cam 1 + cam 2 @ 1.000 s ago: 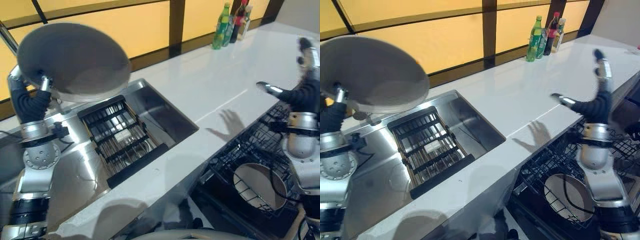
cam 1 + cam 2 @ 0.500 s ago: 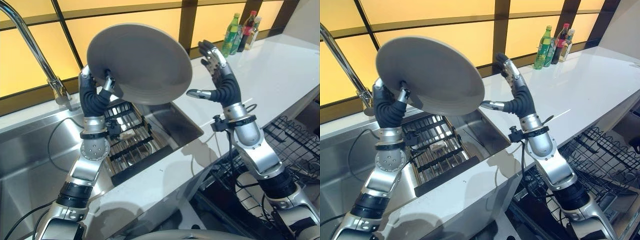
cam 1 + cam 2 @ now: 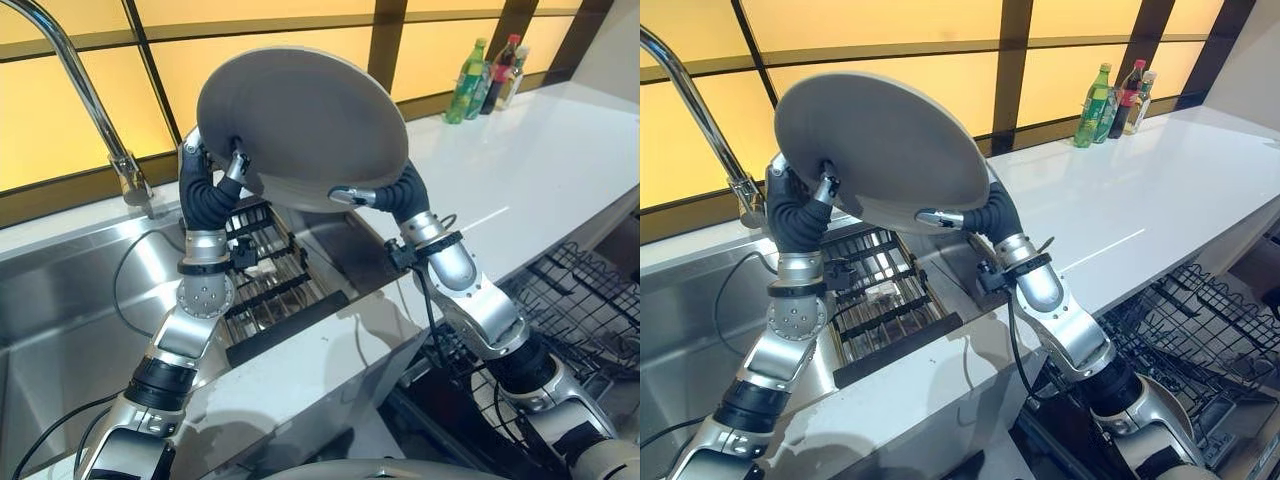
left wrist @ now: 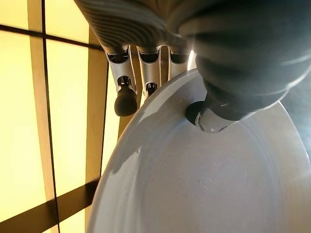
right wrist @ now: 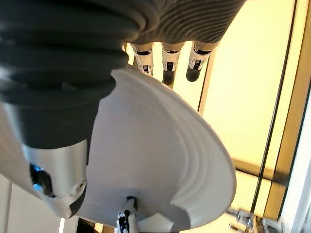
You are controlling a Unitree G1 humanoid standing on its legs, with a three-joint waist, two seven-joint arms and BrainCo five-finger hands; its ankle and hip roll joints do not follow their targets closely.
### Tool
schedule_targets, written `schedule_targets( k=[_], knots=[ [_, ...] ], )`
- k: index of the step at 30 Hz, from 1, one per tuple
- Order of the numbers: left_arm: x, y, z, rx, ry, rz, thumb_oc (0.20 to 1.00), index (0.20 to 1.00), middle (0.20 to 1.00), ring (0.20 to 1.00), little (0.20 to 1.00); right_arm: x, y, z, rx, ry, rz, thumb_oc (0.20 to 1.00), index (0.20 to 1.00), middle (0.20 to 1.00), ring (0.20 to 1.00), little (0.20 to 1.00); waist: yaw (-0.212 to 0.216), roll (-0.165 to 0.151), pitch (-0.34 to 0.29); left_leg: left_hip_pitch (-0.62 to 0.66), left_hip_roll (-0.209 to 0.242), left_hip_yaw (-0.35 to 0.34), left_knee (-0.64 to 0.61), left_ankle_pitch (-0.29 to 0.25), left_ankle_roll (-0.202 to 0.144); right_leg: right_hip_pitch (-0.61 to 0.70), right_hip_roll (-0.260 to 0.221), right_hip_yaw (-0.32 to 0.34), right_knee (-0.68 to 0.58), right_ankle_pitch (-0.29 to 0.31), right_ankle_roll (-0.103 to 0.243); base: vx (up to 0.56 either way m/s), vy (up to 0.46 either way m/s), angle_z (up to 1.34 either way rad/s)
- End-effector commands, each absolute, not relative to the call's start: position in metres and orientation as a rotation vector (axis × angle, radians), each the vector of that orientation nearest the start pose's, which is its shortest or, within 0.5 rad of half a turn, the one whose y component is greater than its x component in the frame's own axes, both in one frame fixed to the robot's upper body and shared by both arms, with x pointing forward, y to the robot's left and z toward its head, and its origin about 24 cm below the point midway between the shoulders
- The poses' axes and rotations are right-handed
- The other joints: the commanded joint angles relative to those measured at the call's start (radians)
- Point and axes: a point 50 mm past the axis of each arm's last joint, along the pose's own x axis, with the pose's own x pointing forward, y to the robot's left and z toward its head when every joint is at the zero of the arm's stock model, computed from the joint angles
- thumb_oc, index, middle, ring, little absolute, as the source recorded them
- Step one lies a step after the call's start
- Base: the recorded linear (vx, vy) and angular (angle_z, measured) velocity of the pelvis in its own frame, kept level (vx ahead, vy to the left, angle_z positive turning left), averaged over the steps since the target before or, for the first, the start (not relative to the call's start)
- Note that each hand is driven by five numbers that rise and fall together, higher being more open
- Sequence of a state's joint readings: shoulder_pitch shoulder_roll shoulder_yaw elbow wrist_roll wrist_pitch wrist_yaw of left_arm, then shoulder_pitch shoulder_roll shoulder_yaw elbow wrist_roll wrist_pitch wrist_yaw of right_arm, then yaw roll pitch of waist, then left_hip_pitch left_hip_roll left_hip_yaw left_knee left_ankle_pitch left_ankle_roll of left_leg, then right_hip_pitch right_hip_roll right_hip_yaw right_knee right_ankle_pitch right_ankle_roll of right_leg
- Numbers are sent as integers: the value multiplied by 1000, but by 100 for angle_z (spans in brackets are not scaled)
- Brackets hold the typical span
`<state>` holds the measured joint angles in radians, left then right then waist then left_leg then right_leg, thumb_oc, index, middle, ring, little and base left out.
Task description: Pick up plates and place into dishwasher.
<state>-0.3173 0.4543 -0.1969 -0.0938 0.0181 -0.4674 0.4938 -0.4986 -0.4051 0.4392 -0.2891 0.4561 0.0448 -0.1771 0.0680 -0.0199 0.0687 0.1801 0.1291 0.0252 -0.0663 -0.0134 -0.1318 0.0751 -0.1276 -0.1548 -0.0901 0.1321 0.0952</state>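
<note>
My left hand holds one large grey plate (image 3: 300, 125) up in the air, tilted, with its dished face turned toward my head. My left hand (image 3: 208, 178) pinches the plate's rim: thumb (image 4: 210, 116) pressed on the dished face, fingers (image 4: 127, 94) curled over the edge behind it. My right hand (image 3: 970, 218) is open around the opposite lower rim, not yet gripping it, thumb (image 5: 58, 187) at the near surface and fingers (image 5: 167, 65) spread past the far edge, so the plate sits between the two hands. Below my hands lies a steel sink (image 3: 60, 290) with a black slatted rack (image 3: 265, 290) set in it, and a tall tap (image 3: 75, 80) rises beside my left hand. Beyond my right hand a white bench (image 3: 520, 150) stretches away, with several bottles (image 3: 485, 70) standing at its far end. Low down past my right arm is the dishwasher's black wire rack (image 3: 590, 300), well apart from the plate.
</note>
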Motion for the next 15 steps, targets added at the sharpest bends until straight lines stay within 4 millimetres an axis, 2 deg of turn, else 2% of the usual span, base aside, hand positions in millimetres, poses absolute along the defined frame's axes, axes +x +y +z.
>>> schedule_targets(
  k=[1,5,6,7,8,15],
  knots=[
    [274,142,214,212,-1041,6,200,200,200,200,200,275,-51,219,128,-501,712,1000,1000,1000,1000,1000,19,0,-49,-122,1,-30,37,14,20,48,-45,-46,168,-223,28,0,0,0],
    [279,135,210,194,-997,-67,200,200,200,200,200,270,-34,224,244,-507,905,1000,1000,1000,1000,1000,30,-5,-52,-123,1,-39,46,12,20,53,-45,-50,168,-223,25,25,-20,5],
    [279,133,209,194,-994,-80,200,200,200,200,200,270,-32,225,253,-514,923,777,777,777,777,777,31,-6,-52,-123,1,-40,47,12,20,54,-45,-50,168,-223,25,0,0,0],
    [279,131,208,196,-991,-100,200,200,200,200,200,269,-29,226,265,-514,934,366,366,366,366,366,35,-6,-53,-123,1,-42,48,11,19,56,-45,-50,167,-223,24,0,0,0],
    [279,127,206,197,-986,-124,200,200,200,200,200,270,-27,228,264,-514,926,200,200,200,200,200,37,-7,-54,-122,2,-42,48,10,20,58,-45,-50,166,-224,24,0,0,0],
    [281,125,202,188,-964,-141,200,200,200,200,200,273,-33,228,255,-538,888,200,200,200,200,200,29,-5,-58,-123,7,-36,47,10,22,52,-42,-42,169,-226,23,0,0,0]
  ],
)
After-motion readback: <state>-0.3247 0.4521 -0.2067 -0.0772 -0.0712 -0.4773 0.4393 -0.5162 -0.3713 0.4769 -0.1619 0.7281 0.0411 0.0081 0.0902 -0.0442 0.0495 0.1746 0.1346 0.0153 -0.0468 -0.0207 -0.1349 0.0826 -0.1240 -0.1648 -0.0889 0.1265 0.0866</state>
